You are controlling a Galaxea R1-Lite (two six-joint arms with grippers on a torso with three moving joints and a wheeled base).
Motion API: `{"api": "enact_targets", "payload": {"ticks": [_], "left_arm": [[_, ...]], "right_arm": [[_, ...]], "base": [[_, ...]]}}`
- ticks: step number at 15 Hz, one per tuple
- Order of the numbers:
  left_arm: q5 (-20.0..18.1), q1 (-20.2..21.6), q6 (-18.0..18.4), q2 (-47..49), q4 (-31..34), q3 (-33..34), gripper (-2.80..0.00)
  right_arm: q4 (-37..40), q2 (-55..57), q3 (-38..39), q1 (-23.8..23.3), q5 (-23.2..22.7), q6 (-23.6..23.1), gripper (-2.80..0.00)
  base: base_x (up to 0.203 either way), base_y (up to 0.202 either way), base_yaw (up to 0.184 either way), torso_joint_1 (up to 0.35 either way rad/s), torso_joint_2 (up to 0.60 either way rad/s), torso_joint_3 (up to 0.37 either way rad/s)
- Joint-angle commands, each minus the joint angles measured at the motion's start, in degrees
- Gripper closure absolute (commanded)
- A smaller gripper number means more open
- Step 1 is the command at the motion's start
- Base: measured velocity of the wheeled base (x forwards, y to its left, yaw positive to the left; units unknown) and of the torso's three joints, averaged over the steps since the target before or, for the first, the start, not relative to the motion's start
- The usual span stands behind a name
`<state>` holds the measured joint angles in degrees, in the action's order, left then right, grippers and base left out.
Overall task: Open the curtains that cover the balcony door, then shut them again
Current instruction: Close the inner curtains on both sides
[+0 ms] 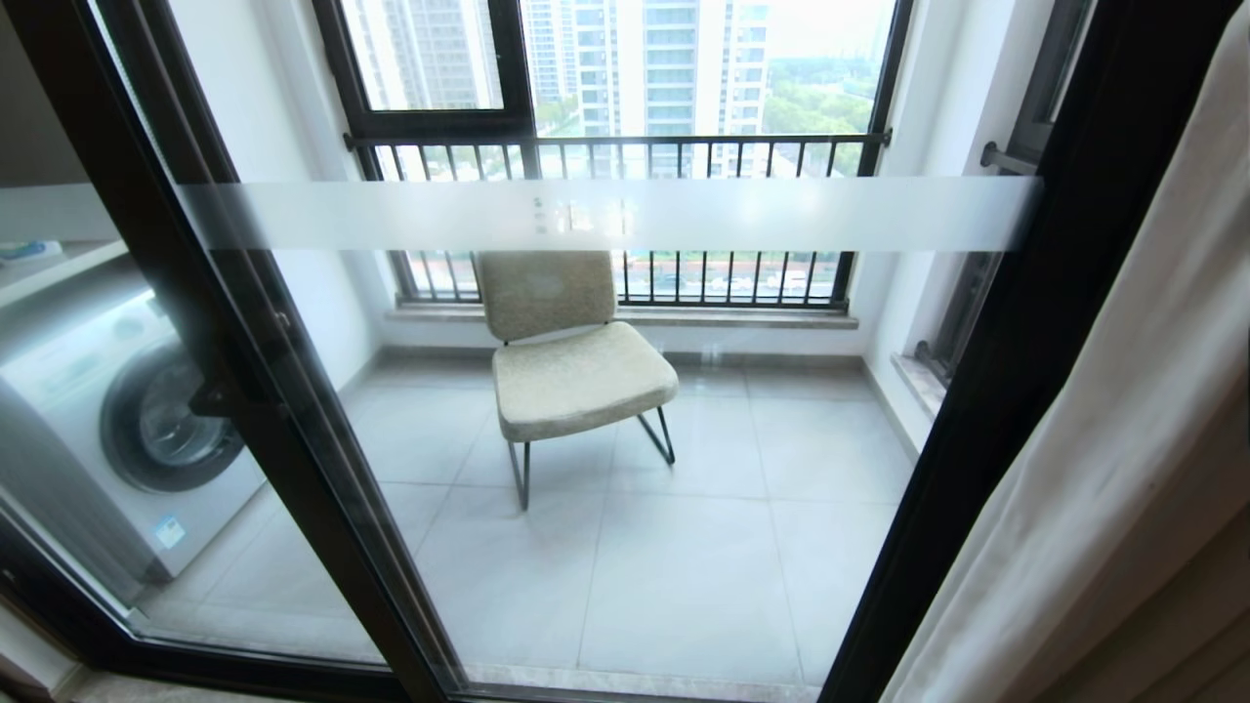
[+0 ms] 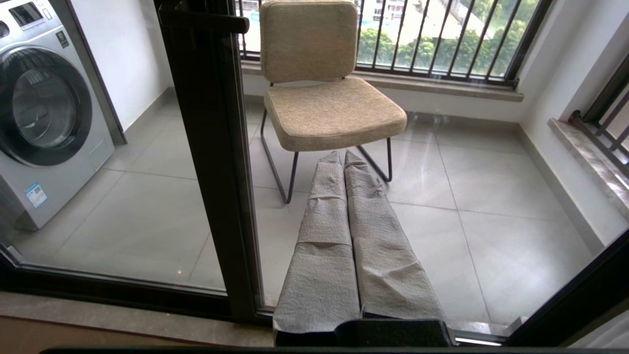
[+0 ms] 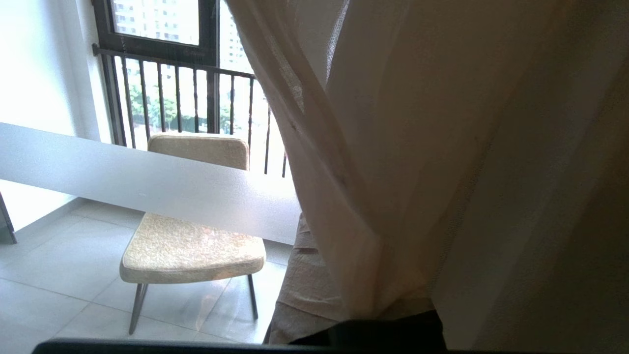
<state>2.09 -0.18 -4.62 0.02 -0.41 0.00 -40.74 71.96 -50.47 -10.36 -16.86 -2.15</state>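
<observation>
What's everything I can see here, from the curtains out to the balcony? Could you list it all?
curtains: one gathered bunch, beige-white, bunched at the right edge of the head view, leaving the glass uncovered
balcony door: black-framed glass panels with one frosted white band, across the whole head view
door handle: one, black, on the upright of the door frame
chair: one, beige seat and back on thin black legs, on the balcony floor behind the glass
washing machine: one, white with a dark round door, left side of the balcony
outer window: one, black frame and railing, behind the chair
left gripper: one, fingers in grey covers, shut together, pointing towards the chair
right gripper: one, grey-covered, shut on the curtains
</observation>
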Motion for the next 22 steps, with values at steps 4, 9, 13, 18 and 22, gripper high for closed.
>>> {"api": "enact_targets", "payload": {"ticks": [4, 9, 13, 18, 22], "left_arm": [[0.02, 0.01, -0.04, -0.02, -0.02, 0.00, 0.00], [0.02, 0.01, -0.04, -0.02, -0.02, 0.00, 0.00], [0.02, 0.01, -0.13, -0.02, -0.11, 0.00, 0.00], [0.02, 0.01, -0.04, -0.02, -0.02, 0.00, 0.00], [0.02, 0.01, -0.04, -0.02, -0.02, 0.00, 0.00]], "right_arm": [[-0.38, 0.02, 0.37, 0.08, -0.10, -0.05, 0.00], [-0.21, -0.33, 0.38, 0.08, -0.10, 0.04, 0.00], [-0.13, -0.59, 0.46, 0.03, 0.16, 0.02, 0.00], [-0.30, -0.47, 0.55, 0.08, 0.16, -0.05, 0.00], [-0.30, -0.42, 0.64, 0.08, 0.16, -0.05, 0.00]], "base": [[0.000, 0.000, 0.000, 0.000, 0.00, 0.000], [0.000, 0.000, 0.000, 0.000, 0.00, 0.000], [0.000, 0.000, 0.000, 0.000, 0.00, 0.000], [0.000, 0.000, 0.000, 0.000, 0.00, 0.000], [0.000, 0.000, 0.000, 0.000, 0.00, 0.000]]}}
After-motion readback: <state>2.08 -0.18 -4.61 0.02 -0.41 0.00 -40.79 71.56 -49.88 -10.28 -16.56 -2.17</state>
